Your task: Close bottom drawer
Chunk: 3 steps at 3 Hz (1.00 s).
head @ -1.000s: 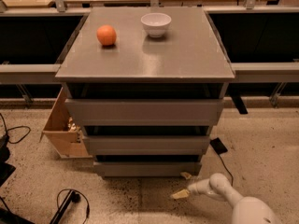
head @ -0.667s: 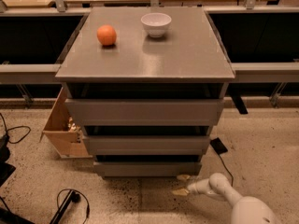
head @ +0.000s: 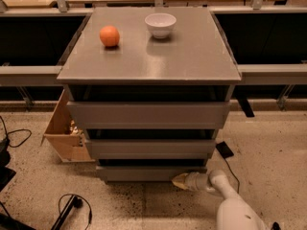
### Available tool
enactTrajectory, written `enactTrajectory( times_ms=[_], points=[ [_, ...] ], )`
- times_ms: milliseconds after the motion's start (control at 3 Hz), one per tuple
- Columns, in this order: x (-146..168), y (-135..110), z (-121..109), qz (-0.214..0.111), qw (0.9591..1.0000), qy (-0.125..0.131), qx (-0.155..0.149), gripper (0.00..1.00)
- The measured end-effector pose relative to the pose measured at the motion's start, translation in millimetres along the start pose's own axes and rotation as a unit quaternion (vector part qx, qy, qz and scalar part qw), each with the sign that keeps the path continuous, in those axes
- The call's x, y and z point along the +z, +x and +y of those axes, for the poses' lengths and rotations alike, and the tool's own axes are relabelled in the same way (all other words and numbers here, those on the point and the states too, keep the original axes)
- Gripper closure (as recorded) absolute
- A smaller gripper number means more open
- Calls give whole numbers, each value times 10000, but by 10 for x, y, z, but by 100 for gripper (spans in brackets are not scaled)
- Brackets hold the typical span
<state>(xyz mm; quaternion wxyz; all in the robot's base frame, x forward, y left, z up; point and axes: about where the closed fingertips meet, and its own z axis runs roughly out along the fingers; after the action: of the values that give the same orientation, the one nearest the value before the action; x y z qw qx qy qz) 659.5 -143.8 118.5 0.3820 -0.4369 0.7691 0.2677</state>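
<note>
The grey cabinet point(head: 148, 56) has three drawers. The bottom drawer point(head: 144, 173) is the lowest grey front strip, near the floor; it sticks out less than the two fronts above it. My gripper point(head: 178, 180) reaches in from the lower right on a white arm point(head: 230, 205). Its tan tip touches the right part of the bottom drawer's front. The drawer's inside is hidden.
An orange point(head: 109, 35) and a white bowl point(head: 160, 24) stand on the cabinet top. A cardboard box point(head: 64, 128) sits on the floor at the cabinet's left. Black cables point(head: 72, 207) lie on the floor at the lower left. A black object point(head: 224, 149) lies at the right.
My gripper has moved forward and slightly left, from the floor in front of the cabinet to the bottom drawer's front.
</note>
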Motion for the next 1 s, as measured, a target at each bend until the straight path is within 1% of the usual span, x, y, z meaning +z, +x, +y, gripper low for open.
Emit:
enactTrajectory(
  times_ms=[333,667,1000],
  points=[
    [38,-28,-23,-37,10000,9,-3,100],
    [38,-28,-23,-37,10000,9,-3,100],
    [2,-20,65,70,9999,-56,-57,100]
  ],
)
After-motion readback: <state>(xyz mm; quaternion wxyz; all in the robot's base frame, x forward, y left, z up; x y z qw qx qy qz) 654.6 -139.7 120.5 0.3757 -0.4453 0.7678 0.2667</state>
